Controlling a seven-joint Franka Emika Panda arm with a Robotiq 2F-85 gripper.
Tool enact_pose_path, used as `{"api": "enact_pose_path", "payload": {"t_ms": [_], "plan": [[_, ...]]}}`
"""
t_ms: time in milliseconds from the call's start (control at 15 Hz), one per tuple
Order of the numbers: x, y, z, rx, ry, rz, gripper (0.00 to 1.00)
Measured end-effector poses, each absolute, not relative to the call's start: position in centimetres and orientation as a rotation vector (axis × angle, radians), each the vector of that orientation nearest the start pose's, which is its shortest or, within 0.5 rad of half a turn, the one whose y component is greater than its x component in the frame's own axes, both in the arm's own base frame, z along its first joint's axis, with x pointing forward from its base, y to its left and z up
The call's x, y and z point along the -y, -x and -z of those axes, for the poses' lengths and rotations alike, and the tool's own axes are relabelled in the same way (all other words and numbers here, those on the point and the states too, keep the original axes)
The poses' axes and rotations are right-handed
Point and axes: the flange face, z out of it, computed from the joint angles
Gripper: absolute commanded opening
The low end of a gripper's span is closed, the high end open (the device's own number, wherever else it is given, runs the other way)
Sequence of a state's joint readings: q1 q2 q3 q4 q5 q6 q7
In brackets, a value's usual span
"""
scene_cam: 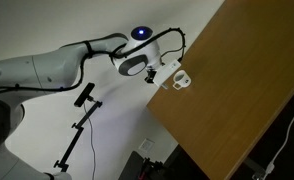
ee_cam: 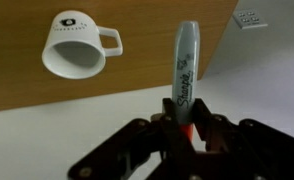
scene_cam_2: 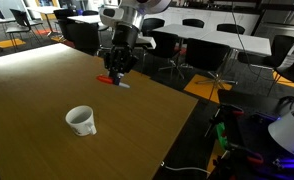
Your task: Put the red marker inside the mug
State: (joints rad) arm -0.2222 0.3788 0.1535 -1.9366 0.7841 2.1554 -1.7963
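Now the end effector [ee_cam: 184, 125] pinches the red marker [ee_cam: 185, 70], with the mug [scene_cam_2: 81, 120] well apart. Held near its middle (a short lever), it may still swing and miss.

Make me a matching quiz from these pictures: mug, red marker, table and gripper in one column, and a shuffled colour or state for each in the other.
Column one:
1. mug
2. red marker
3. table
4. gripper

Column two:
a. brown wood
b. black, closed on something thin
c. white, with a loop handle
d. held between two fingers

Pairs: 1-c, 2-d, 3-a, 4-b.
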Motion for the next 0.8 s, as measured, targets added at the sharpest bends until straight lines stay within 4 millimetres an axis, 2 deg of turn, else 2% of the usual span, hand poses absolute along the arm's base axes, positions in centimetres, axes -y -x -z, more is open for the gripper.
{"api": "enact_pose_path", "payload": {"t_ms": [333, 800], "plan": [[0.7, -62.2, -28.0, 1.467, 1.958, 0.807, 0.06], [-0.4, -64.0, -25.7, 1.356, 1.907, 0.961, 0.06]]}}
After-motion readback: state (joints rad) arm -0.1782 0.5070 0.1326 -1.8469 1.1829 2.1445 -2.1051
